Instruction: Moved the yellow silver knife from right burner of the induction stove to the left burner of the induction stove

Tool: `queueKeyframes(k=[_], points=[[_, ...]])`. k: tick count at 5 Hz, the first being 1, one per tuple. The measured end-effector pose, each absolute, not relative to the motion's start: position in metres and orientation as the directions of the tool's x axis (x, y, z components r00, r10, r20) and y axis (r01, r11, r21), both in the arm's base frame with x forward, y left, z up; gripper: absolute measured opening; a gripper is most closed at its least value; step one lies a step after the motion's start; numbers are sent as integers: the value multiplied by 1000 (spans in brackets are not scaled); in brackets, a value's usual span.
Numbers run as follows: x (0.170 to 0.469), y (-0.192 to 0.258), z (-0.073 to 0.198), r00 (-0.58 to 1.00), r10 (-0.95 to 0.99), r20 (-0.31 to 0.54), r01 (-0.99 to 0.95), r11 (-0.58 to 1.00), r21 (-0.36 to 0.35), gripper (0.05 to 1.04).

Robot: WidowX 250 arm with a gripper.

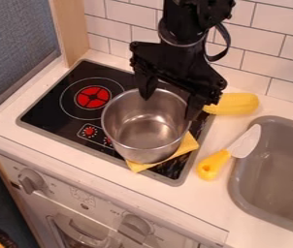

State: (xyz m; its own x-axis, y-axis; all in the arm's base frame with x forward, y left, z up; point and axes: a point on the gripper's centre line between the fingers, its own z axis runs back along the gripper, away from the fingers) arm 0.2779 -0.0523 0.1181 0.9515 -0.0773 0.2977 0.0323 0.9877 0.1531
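Around the pot's [139, 133] 4 o'clock, knife [238, 147] on the counter [181, 203] by the sink [269, 164]
Lies on a slant, handle toward 7, tip toward 1, and the gripper's [170, 99] jaws are spread wide over the pot.

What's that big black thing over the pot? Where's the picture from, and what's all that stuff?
That's a robot arm. Its hand, called a gripper, hangs over the silver pot. Its two fingers are spread apart, so it doesn't seem to be squeezing anything.

There's one picture, from a camera looking down at a slant on a toy kitchen. The pot sits on the black stove, with a yellow cloth poking out underneath. The red circle is a burner. On the counter are a yellow corn-like toy and a yellow-handled knife, its blade reaching the gray sink's rim.
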Motion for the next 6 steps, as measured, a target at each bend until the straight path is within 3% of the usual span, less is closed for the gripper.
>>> queueKeyframes(k=[4, 6], points=[[264, -93, 112, 951, -136, 277, 104, 986, 128, 1001], [258, -104, 76, 967, -149, 207, 130, 986, 101, 1001]])
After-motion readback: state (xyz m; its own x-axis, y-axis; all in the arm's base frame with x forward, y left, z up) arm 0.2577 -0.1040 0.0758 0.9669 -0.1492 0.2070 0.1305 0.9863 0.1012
